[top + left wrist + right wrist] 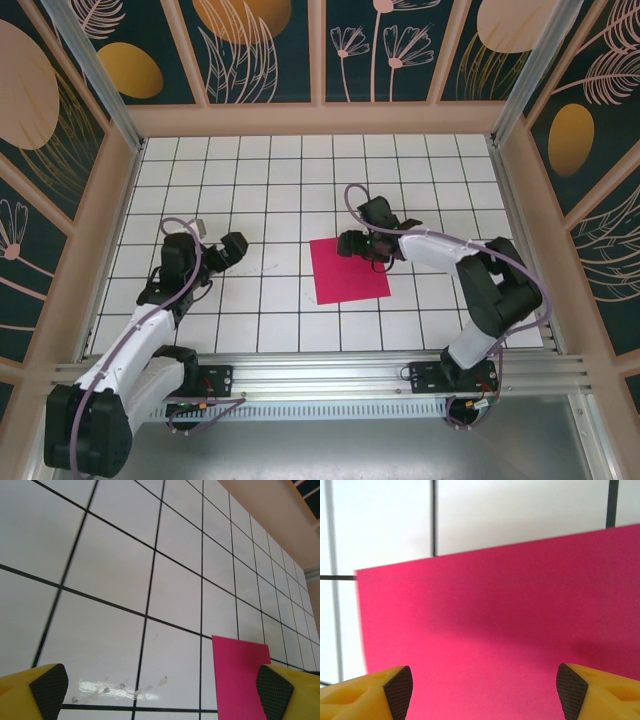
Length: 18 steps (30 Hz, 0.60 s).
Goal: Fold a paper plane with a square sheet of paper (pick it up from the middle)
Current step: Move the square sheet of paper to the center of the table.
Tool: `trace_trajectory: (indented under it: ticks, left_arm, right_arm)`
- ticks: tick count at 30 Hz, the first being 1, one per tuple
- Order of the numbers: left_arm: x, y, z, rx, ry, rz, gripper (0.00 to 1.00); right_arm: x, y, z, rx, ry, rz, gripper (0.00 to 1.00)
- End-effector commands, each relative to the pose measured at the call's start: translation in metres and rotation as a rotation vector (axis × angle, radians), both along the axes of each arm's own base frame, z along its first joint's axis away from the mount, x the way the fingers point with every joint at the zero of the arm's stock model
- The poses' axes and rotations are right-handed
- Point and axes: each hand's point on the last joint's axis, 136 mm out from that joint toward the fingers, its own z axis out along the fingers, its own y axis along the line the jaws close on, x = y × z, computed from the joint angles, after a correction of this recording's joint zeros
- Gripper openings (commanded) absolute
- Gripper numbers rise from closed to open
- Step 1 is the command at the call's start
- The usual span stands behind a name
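Note:
The square sheet of paper lies flat and unfolded near the middle of the tiled table, magenta-pink. My right gripper hovers over its far edge, jaws wide apart. In the right wrist view the sheet spreads beneath the open gripper, with nothing between the fingertips. My left gripper is open over bare tiles, well to the left of the sheet. The left wrist view has the sheet's corner by the right fingertip of the open gripper. No paper plane shape exists; the sheet is flat.
The white gridded table is enclosed by wooden walls at the back and sides. A metal rail holding the arm bases runs along the near edge. A smudge marks a tile near the left gripper.

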Motion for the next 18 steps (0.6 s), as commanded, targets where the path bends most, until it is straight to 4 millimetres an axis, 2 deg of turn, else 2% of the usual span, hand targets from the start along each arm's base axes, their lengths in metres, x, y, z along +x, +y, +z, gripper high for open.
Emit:
trace_trajectory:
  ticks: [1, 3, 5, 11, 15, 18]
  left_arm:
    - [0.008, -0.024, 0.016, -0.038, -0.047, -0.064, 0.98]
    - [0.009, -0.044, 0.015, -0.022, -0.042, -0.119, 0.98]
    - [0.009, -0.061, 0.012, 0.003, -0.026, -0.168, 0.99]
    - [0.011, -0.103, 0.008, 0.022, -0.013, -0.245, 0.99]
    - [0.009, -0.115, 0.005, 0.047, -0.009, -0.256, 0.98]
    - [0.006, -0.117, -0.002, 0.067, 0.002, -0.254, 0.99]
  right_arm:
    - [0.003, 0.006, 0.024, 0.087, -0.04, 0.007, 0.79]
    - [0.005, 0.015, 0.025, 0.134, -0.028, 0.039, 0.79]
    - [0.008, 0.02, 0.019, 0.131, -0.008, 0.047, 0.78]
    - [0.018, 0.03, -0.015, 0.09, 0.085, 0.061, 0.76]
    - [0.019, 0.019, -0.035, 0.019, 0.11, 0.022, 0.75]
    - [0.016, 0.002, -0.046, -0.049, 0.126, -0.048, 0.75]
